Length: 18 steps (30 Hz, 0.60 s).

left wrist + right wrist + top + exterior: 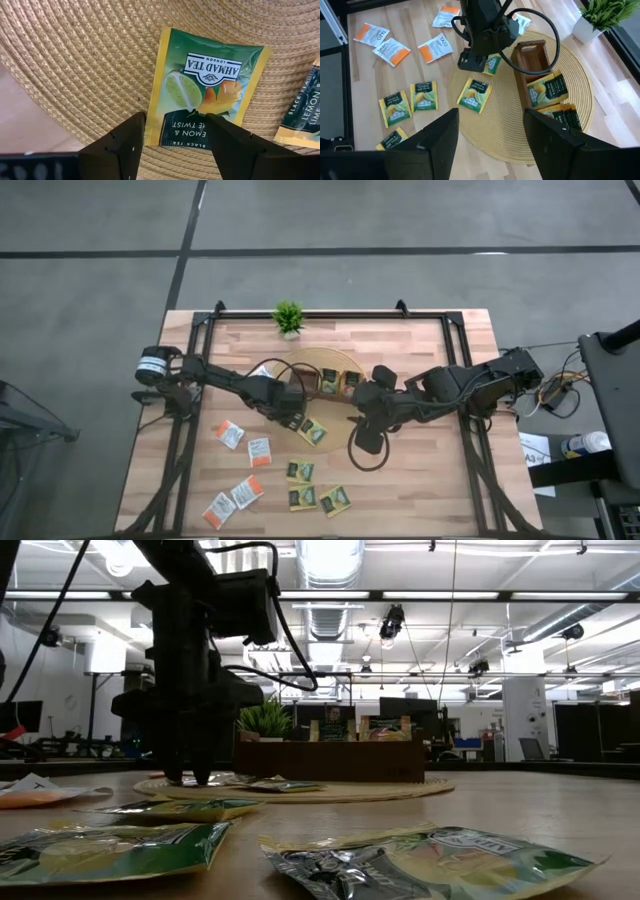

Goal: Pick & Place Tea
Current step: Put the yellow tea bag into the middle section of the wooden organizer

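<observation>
A dark green-and-yellow tea sachet (pixel 207 85) lies flat on the round woven mat (pixel 90 60). My left gripper (pixel 175 120) points down over the sachet's near end, open, with one finger on each side of it. In the low view its fingertips (pixel 190 776) stand down at the mat. A second green sachet (pixel 313 431) lies on the mat's edge close by. My right gripper (pixel 490 145) hangs open and empty, high over the mat's near right part (pixel 366 436). White-and-orange sachets (pixel 229 434) and more green ones (pixel 300 471) lie flat on the table.
A brown wooden compartment tray (pixel 532 60) stands on the mat with green sachets (pixel 547 90) upright in it. A small potted plant (pixel 288 318) stands at the table's far edge. A black frame (pixel 190 380) runs around the tabletop.
</observation>
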Motion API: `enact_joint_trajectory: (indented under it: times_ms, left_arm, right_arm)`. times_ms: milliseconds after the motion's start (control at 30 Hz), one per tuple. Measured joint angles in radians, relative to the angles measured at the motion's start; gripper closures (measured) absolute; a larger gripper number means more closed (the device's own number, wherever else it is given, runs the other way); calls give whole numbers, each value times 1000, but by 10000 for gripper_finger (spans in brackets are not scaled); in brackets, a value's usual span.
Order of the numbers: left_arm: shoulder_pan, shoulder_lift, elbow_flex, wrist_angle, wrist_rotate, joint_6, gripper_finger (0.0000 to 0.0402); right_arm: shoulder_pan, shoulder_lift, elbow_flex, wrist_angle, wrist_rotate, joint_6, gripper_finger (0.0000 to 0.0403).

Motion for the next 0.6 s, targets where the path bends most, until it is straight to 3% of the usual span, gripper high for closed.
enact_joint_trajectory:
  times_ms: [400, 600]
  left_arm:
    - [0, 0, -1, -4, 6, -2, 199]
    - [0, 5, -1, 13, 8, -3, 292]
  right_arm:
    - [0, 0, 0, 0, 0, 0, 183]
    - [0, 0, 0, 0, 0, 0, 183]
